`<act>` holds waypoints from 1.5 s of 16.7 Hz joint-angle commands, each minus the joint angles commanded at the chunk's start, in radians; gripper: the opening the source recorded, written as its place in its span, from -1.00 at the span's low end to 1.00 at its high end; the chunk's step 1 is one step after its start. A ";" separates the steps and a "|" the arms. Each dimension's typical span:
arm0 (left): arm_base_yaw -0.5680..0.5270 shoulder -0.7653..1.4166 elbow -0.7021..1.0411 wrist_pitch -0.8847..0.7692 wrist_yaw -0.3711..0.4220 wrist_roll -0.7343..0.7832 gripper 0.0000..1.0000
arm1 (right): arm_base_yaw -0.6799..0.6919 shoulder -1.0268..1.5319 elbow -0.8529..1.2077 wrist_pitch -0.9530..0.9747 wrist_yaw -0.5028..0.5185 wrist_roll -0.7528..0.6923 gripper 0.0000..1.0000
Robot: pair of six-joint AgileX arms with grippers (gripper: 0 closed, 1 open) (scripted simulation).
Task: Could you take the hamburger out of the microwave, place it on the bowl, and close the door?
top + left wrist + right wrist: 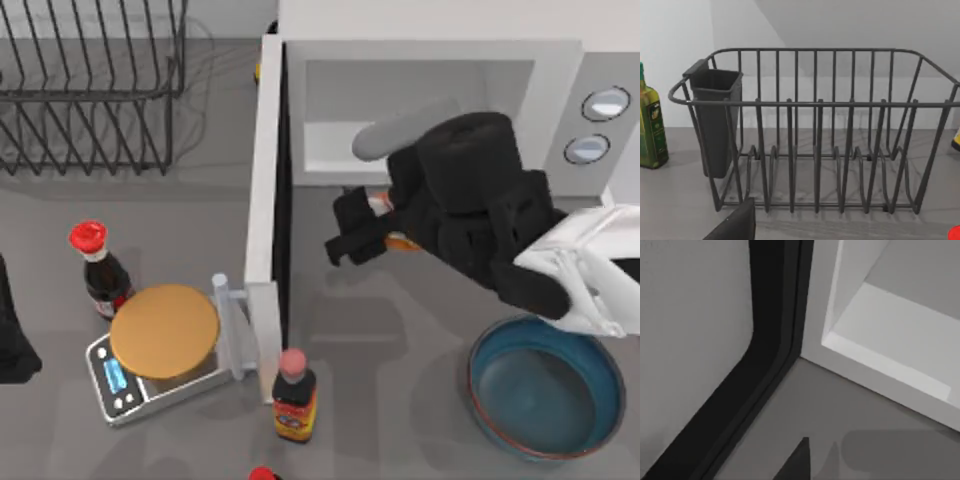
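- Nearest the front edge of the table stands a small bottle with a pink cap and orange label (293, 393), just beside the free end of the swung-open door; a red cap (262, 473) peeks in at the very edge.
- To the right, the wide dark blue glossy bowl with a thin reddish-brown rim (483, 400) sits on the grey table (400, 350) with nothing in it; the white forearm of the right arm passes over its far rim.
- On the left side, a silver kitchen scale with a flat orange-tan disc (160, 335) lies close to the door's slim white bar handle (232, 322); a dark cola bottle with a red cap (98, 265) stands just behind it.
- The flat white door (262, 180) stands wide open, edge-on from above.
- The right gripper (345, 235) reaches leftward from the bent black wrist, in front of the microwave's mouth and above the table; a small tan and orange-red bit, seemingly the hamburger (390, 225), shows at its fingers, so it looks pinched there, though I cannot tell for sure.
- Behind it, the large white boxy microwave (560, 70) shows its bare cavity.
- Farthest left, the dark wire dish rack (815, 150) sits by a green oil bottle (650, 125); the left arm rests parked at the table's left edge.
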 joint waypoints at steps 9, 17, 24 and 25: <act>0.000 0.000 0.000 0.000 0.000 0.000 1.00 | -0.402 -0.071 -0.128 -0.250 -0.713 -0.845 -1.00; 0.000 0.000 0.000 0.000 0.000 0.000 1.00 | -0.652 -0.075 -0.270 -0.575 -1.290 -1.492 -1.00; 0.000 0.000 0.000 0.000 0.000 0.000 1.00 | -0.699 -0.069 -0.312 -0.672 -1.397 -1.585 -1.00; 0.000 0.000 0.000 0.000 0.000 0.000 1.00 | -0.699 -0.069 -0.312 -0.672 -1.397 -1.585 -1.00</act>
